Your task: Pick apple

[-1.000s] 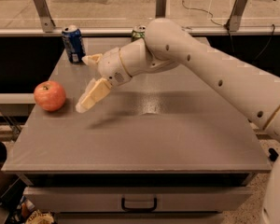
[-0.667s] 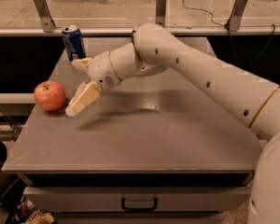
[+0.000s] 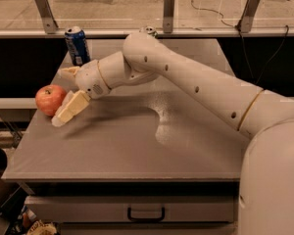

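One apple [image 3: 50,99] on the table [image 3: 137,151], empty jaws wide apart just beside it, blue can [image 3: 77,45] farther back.

Gripper [image 3: 61,97] by apple [image 3: 48,99] — can [image 3: 77,45] behind

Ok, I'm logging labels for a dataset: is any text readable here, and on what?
No readable text.
On the blue can: print too blurred to read.
On the apple and table: none.
On the gripper, open next to the apple at the table's left: none.
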### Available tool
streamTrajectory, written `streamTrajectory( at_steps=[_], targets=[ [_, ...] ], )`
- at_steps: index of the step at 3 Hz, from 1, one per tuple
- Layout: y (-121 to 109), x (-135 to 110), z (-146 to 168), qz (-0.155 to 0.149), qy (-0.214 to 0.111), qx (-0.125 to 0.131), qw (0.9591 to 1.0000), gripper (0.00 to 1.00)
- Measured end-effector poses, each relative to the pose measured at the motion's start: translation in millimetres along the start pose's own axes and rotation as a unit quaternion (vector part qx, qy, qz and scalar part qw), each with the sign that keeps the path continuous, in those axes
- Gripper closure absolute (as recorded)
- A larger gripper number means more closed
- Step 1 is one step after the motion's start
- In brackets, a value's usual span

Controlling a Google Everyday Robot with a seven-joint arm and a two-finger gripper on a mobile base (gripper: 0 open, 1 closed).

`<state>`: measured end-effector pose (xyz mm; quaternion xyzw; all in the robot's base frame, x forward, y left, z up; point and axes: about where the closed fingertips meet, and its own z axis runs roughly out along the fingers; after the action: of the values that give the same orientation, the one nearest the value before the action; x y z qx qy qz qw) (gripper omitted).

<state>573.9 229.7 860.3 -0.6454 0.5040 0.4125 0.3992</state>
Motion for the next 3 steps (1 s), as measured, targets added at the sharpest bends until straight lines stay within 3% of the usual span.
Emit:
streamTrajectory(
  at_steps=[1, 3],
  targets=[
    [-4.8, 10.9, 17.4, 0.012, -0.027, -0.013, 0.9995, 0.18],
    [-2.4, 10.3, 21.9, 0.012, -0.026, -0.018, 0.9994, 0.65]
  ],
)
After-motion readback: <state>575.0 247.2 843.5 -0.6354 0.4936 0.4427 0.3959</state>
